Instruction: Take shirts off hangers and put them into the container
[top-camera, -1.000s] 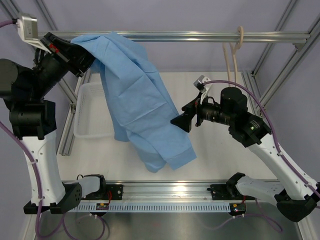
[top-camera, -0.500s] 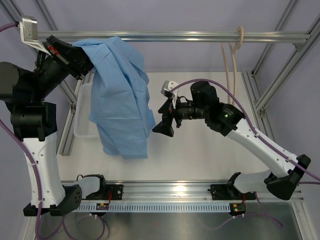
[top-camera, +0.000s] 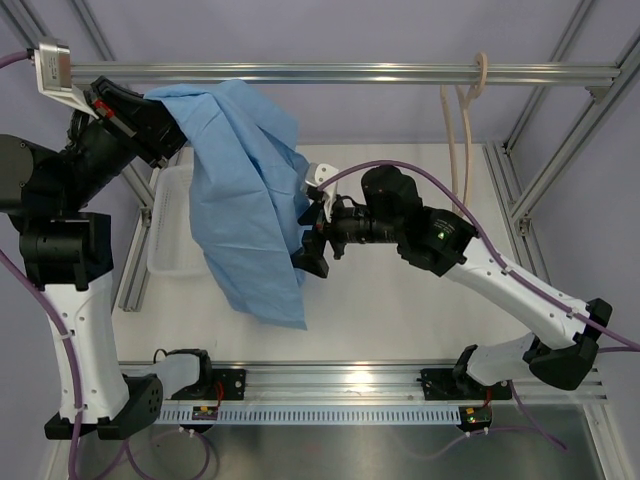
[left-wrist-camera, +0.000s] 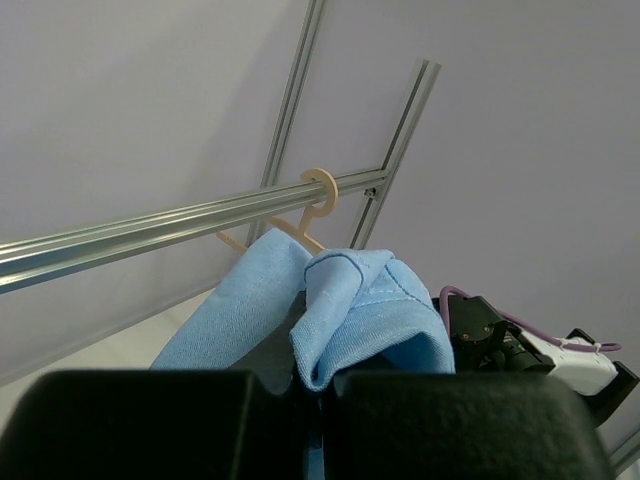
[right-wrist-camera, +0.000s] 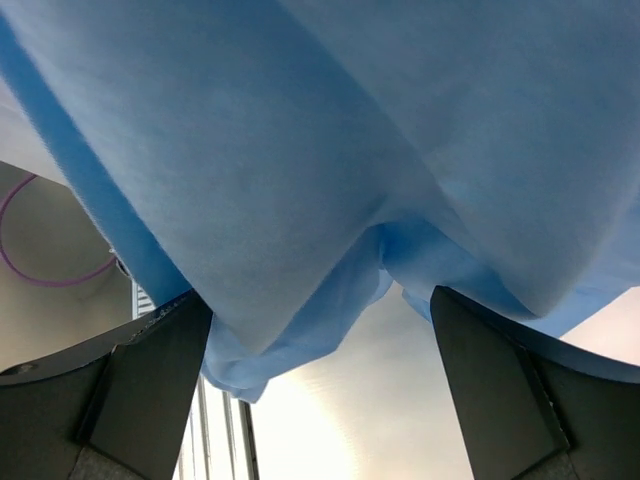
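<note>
Shirt (top-camera: 250, 200) held aloft over the left of the bench (top-camera: 420, 320)
The left end effector (top-camera: 160, 122) is clamped tight on a bunch of the shirt, which hangs over the container (top-camera: 170, 240) at the left. The right end effector (top-camera: 308, 252) is spread wide at the shirt's right edge, with fabric draped between its fingers (right-wrist-camera: 150, 400), ungripped. The hanger (top-camera: 462, 110) hangs on the far rail (top-camera: 400, 72), at the right.

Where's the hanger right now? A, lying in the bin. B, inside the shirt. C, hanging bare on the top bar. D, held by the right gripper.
C: the hanger hangs bare from the bar, while the left gripper holds the shirt off to the left.
</note>
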